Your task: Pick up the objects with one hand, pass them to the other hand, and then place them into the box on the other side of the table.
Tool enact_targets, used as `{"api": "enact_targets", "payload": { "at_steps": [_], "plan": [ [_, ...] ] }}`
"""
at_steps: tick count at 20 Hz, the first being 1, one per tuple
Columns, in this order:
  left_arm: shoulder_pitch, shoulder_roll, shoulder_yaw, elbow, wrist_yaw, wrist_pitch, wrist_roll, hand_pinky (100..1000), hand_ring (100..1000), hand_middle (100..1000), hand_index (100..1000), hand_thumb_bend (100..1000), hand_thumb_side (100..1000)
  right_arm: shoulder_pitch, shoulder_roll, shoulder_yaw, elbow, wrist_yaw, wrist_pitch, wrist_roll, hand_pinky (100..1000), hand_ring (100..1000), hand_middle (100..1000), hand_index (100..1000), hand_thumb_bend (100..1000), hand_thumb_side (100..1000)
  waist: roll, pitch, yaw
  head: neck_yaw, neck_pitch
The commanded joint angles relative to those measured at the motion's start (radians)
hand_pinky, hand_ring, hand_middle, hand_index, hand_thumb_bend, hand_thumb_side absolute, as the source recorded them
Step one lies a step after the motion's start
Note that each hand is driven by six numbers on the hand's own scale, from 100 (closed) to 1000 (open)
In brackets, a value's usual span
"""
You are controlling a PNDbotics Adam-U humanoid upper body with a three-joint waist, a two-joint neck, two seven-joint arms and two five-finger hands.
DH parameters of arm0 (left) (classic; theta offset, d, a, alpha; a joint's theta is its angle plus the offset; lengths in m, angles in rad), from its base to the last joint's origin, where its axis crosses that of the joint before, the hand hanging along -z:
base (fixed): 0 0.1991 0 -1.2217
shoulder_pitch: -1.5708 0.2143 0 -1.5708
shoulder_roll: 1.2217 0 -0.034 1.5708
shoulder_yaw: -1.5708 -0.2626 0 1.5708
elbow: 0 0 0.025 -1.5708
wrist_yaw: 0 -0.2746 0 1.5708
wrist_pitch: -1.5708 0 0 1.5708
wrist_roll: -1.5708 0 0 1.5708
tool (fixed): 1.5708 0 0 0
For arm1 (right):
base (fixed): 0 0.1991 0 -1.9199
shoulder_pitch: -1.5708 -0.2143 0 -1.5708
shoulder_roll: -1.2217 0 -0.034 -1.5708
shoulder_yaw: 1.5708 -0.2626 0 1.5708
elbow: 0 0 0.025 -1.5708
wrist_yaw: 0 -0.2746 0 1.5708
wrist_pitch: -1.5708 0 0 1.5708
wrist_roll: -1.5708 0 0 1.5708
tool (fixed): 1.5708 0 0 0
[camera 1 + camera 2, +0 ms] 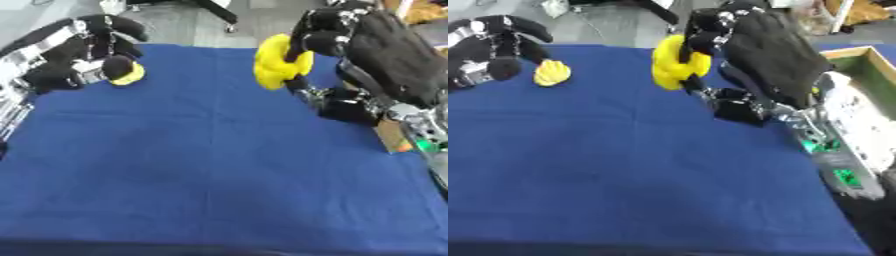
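Right eye view: my right hand (710, 37) grips a large yellow object (672, 62); my left hand (500, 50) hangs curled, empty, beside a smaller yellow piece (552, 73) on the worktop (623, 165).

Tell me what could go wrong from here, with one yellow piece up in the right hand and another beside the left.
1. The right robot hand holds the big yellow object high over the blue table; if it slips, it could roll away.
2. The wooden box sits behind the right arm, so placing may be awkward.
3. The small yellow object lies near the far edge by the left robot hand; a nudge could push it off.
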Motion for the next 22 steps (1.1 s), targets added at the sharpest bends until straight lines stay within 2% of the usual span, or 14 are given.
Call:
{"api": "enact_targets", "payload": {
  "at_steps": [1, 4, 6, 8, 10, 11, 12, 14, 16, 17, 18, 22],
  "plan": [
    [0.019, 0.026, 0.056, 0.009, -0.004, -0.01, 0.053, 779, 728, 748, 834, 665, 586, 0.014, -0.071, -0.083, -0.007, 0.035, 0.072, -0.041, 670, 557, 571, 405, 189, 100, -0.012, -0.019, 0.0, -0.002, -0.002],
    [0.054, 0.012, 0.079, 0.014, -0.017, 0.004, 0.095, 771, 715, 735, 825, 645, 590, 0.039, -0.097, -0.15, 0.07, 0.071, 0.15, -0.091, 667, 543, 568, 392, 183, 100, -0.012, -0.018, 0.002, -0.012, -0.002],
    [0.075, 0.0, 0.089, 0.011, -0.016, 0.008, 0.111, 768, 712, 730, 823, 644, 590, 0.038, -0.105, -0.191, 0.171, 0.104, 0.197, -0.13, 671, 544, 568, 393, 190, 100, -0.011, -0.019, 0.004, -0.016, -0.002],
    [0.094, -0.009, 0.097, 0.003, -0.012, 0.009, 0.121, 767, 710, 727, 822, 644, 590, 0.018, -0.108, -0.218, 0.303, 0.133, 0.22, -0.165, 676, 542, 570, 389, 189, 100, -0.01, -0.02, 0.006, -0.019, -0.002],
    [0.111, -0.02, 0.107, -0.006, -0.008, 0.007, 0.13, 766, 706, 724, 820, 642, 590, -0.013, -0.103, -0.243, 0.455, 0.148, 0.227, -0.198, 680, 541, 573, 387, 187, 100, -0.007, -0.02, 0.01, -0.024, -0.002],
    [0.119, -0.026, 0.112, -0.011, -0.005, 0.006, 0.135, 764, 702, 718, 819, 641, 589, -0.029, -0.099, -0.255, 0.527, 0.152, 0.226, -0.217, 683, 538, 572, 386, 253, 100, -0.006, -0.019, 0.011, -0.03, -0.002],
    [0.127, -0.032, 0.118, -0.016, -0.003, 0.006, 0.141, 764, 702, 717, 818, 641, 589, -0.045, -0.094, -0.267, 0.598, 0.156, 0.225, -0.238, 683, 538, 573, 386, 189, 100, -0.004, -0.019, 0.013, -0.037, -0.002],
    [0.143, -0.045, 0.129, -0.026, 0.002, 0.002, 0.151, 763, 699, 713, 816, 639, 589, -0.076, -0.087, -0.289, 0.724, 0.164, 0.218, -0.279, 687, 539, 579, 394, 194, 100, -0.001, -0.017, 0.017, -0.055, -0.002],
    [0.151, -0.051, 0.136, -0.032, 0.005, 0.002, 0.158, 762, 697, 711, 815, 639, 588, -0.095, -0.082, -0.3, 0.804, 0.172, 0.207, -0.316, 689, 540, 581, 397, 197, 100, 0.0, -0.016, 0.019, -0.065, -0.002],
    [0.155, -0.054, 0.139, -0.034, 0.006, 0.002, 0.161, 756, 692, 705, 811, 637, 589, -0.101, -0.08, -0.307, 0.832, 0.173, 0.206, -0.328, 695, 543, 594, 426, 206, 100, 0.001, -0.015, 0.02, -0.074, -0.002],
    [0.163, -0.06, 0.146, -0.038, 0.009, 0.0, 0.167, 756, 692, 705, 811, 637, 589, -0.112, -0.078, -0.322, 0.881, 0.173, 0.216, -0.336, 697, 545, 597, 435, 212, 106, 0.001, -0.013, 0.024, -0.096, -0.002],
    [0.179, -0.069, 0.157, -0.053, 0.014, -0.003, 0.177, 755, 691, 704, 810, 637, 587, -0.143, -0.073, -0.353, 1.021, 0.166, 0.217, -0.366, 710, 564, 626, 535, 254, 184, 0.0, -0.011, 0.031, -0.146, -0.002]
  ]
}}
